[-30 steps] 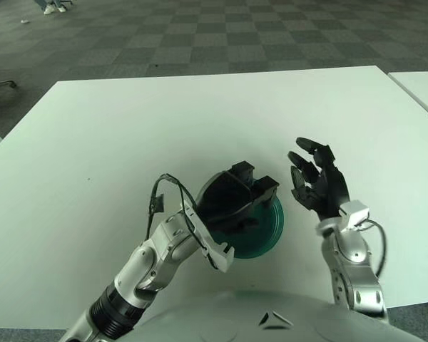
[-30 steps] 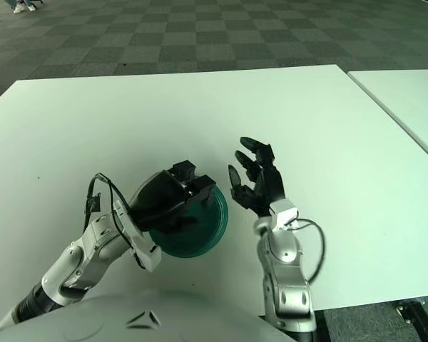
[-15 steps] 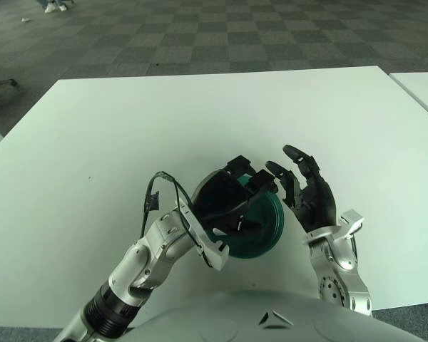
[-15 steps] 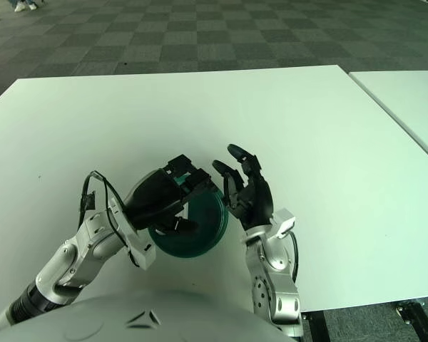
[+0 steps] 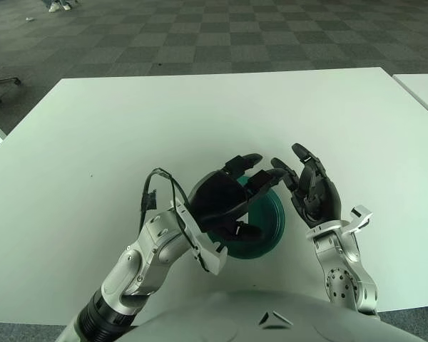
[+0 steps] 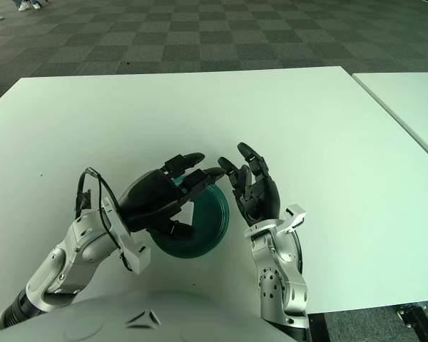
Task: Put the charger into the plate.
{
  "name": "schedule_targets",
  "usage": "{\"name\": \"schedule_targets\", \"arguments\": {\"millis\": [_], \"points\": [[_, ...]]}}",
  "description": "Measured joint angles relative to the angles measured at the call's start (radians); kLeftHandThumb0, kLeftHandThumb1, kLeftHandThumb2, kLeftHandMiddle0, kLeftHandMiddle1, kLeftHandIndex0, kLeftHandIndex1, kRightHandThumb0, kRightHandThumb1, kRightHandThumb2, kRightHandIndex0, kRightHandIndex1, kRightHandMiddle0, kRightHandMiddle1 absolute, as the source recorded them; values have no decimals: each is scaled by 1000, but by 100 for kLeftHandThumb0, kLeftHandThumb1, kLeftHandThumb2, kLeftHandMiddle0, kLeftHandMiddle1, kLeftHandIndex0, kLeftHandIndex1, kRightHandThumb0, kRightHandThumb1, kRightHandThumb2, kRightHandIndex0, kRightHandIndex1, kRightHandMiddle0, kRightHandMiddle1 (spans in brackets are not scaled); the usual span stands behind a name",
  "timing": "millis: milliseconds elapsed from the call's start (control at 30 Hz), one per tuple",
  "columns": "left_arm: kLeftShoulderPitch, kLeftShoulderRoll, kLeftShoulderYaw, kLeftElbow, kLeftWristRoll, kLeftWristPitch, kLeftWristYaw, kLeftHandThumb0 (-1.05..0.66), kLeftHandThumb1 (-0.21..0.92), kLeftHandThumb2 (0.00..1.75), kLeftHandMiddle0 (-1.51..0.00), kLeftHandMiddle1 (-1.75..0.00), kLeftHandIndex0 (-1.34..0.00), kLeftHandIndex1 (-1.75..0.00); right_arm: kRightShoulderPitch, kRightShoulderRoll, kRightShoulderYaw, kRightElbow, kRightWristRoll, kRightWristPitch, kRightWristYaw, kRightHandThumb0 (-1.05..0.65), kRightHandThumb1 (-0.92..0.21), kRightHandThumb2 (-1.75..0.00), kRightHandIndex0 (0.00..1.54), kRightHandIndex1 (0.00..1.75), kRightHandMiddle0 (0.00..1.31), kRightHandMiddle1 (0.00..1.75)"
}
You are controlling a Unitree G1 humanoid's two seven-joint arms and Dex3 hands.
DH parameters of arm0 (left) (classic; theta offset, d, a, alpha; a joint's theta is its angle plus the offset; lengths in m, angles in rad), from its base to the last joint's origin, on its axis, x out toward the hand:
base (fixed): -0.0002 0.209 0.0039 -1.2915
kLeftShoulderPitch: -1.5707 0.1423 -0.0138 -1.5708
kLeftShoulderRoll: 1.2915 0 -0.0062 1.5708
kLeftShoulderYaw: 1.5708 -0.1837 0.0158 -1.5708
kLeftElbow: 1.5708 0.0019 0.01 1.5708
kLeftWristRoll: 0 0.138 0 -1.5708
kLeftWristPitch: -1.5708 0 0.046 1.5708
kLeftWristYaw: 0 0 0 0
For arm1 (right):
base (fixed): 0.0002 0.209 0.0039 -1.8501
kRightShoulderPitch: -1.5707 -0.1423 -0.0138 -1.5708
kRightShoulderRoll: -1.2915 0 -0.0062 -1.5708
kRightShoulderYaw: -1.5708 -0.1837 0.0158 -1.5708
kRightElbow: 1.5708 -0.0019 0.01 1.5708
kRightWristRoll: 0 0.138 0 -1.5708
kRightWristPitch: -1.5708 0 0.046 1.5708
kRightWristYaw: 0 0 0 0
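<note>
Left hand [image 5: 225, 203]: low over the plate, covering its near-left part, palm down, fingers [image 5: 244, 161] stretched out toward the far-right rim and loosely spread, nothing visible in their grip.
Plate [image 5: 269, 224]: dark green, round, flat on the desk close to the robot's body; only its right and near edge shows past the left hand.
Right hand [image 5: 312, 194]: just beside the plate's right rim, palm turned toward the left hand, fingers [image 5: 304, 154] released and pointing up and away, holding nothing; their tips show very near the left fingertips.
Charger: partly seen; a white bit of it shows on the plate between the left hand's thumb and fingers.
Desk [image 5: 200, 114]: white, wide; a second white desk [image 5: 421, 89] sits at the far right.
Floor [image 5: 221, 35]: grey checked carpet beyond the far edge.
</note>
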State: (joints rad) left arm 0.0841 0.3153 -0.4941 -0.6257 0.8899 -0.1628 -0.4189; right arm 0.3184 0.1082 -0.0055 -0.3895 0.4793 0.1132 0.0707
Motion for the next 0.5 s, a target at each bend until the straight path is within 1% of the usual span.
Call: {"name": "schedule_targets", "arguments": {"millis": [100,133,167,200,233,267,300,333,367,400,467,500], "points": [[-7,0,15,22,10,-23,48,-105,92,88,0,0,0,0,-2,-11,-21,49,-25,-98,52,-46,-60,-70,29,40,0,74],[-13,0,22,40,14,-34,71,-105,92,88,0,0,0,0,0,-17,-36,75,-33,-129,71,-48,-63,-69,29,38,0,72],[-22,-1,29,59,18,-43,97,-105,92,86,0,0,-1,0,0,-29,-47,99,-54,-158,82,-50,-69,-64,30,34,0,70],[-33,-6,37,86,20,-48,125,-105,92,85,0,0,-1,-1,-5,-58,-60,136,-99,-178,85,-52,-73,-61,30,31,0,69],[-41,-14,46,108,19,-47,149,-104,92,83,-1,-1,-3,-2,-12,-91,-72,164,-144,-180,81,-53,-75,-59,31,30,0,70],[-44,-25,58,127,17,-44,174,-103,92,80,-5,0,-2,-13,-14,-125,-85,184,-185,-174,72,-54,-79,-56,32,28,0,70],[-41,-45,81,153,-1,-37,215,-101,92,76,-11,-2,-1,-32,-9,-163,-99,194,-239,-158,55,-55,-83,-53,34,25,0,72],[-31,-60,107,171,-34,-35,247,-100,92,73,-15,-2,-1,-44,-2,-186,-107,191,-280,-147,40,-55,-85,-51,35,24,0,72],[-12,-82,140,188,-82,-33,290,-99,92,72,-16,-2,-1,-48,8,-207,-111,172,-322,-140,20,-55,-86,-50,35,23,0,73],[5,-99,171,203,-123,-33,324,-97,92,68,-23,-5,0,-64,15,-220,-121,157,-356,-136,1,-57,-88,-49,36,23,0,73],[36,-136,228,232,-211,-47,396,-94,92,64,-30,-7,0,-80,22,-237,-129,137,-405,-136,-34,-58,-90,-49,36,22,0,73],[48,-154,249,248,-250,-64,431,-89,92,59,-36,-10,-2,-87,24,-239,-128,131,-425,-134,-47,-60,-91,-50,36,21,0,72]]}}
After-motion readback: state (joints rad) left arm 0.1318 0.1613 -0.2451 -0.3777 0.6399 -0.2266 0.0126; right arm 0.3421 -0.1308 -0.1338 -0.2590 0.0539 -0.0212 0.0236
